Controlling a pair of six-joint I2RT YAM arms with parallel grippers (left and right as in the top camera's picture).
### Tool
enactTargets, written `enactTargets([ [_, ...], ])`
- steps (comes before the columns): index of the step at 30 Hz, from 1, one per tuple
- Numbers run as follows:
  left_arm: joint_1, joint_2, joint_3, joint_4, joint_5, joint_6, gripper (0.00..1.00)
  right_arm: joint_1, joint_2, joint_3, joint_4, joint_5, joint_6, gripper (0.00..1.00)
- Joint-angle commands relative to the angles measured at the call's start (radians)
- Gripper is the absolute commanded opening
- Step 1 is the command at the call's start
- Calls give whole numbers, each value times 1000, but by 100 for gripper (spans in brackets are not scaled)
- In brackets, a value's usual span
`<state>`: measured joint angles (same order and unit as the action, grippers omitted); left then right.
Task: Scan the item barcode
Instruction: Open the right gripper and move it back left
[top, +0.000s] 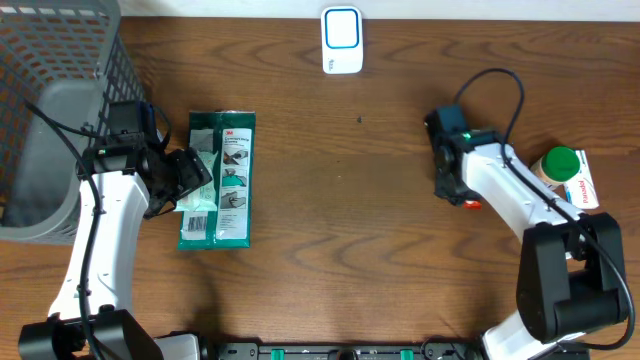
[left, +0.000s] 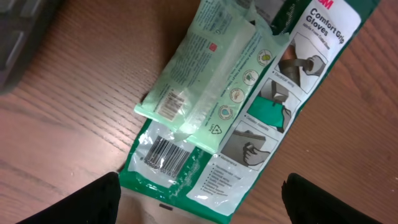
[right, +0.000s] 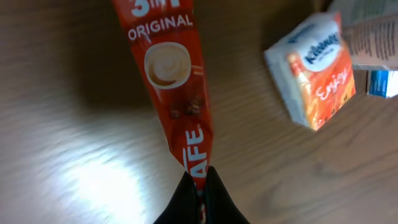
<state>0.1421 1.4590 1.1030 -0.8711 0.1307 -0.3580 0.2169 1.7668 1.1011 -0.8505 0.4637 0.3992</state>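
Note:
My right gripper (right: 199, 186) is shut on the lower end of a red 3-in-1 coffee sachet (right: 168, 68), which hangs over the wooden table. From overhead, the right gripper (top: 452, 190) sits right of centre, and only a red tip of the sachet (top: 472, 203) shows. A white and blue scanner (top: 341, 40) stands at the far edge. My left gripper (left: 202, 208) is open above the barcode end of a green 3M gloves pack (left: 273, 106). A pale green wipes pack (left: 205, 81) lies on top of it. The left gripper (top: 185, 175) holds nothing.
A grey mesh basket (top: 60, 60) fills the far left corner. At the right edge stand a green-lidded jar (top: 558, 165) and a white box (top: 582, 188). An orange and white tissue pack (right: 314, 68) lies near the sachet.

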Motion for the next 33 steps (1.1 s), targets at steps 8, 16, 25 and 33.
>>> enactTargets([
  [8,3,7,19,-3,-9,10,85,-148,-11,-78,73,53,15,7],
  [16,3,7,19,-3,-9,10,85,-158,-11,-78,77,35,15,80],
  [25,3,7,19,-3,-9,10,85,-157,-11,-77,78,-96,-13,99],
  [33,3,7,19,-3,-9,9,85,-143,-11,-26,73,-493,-219,99],
])
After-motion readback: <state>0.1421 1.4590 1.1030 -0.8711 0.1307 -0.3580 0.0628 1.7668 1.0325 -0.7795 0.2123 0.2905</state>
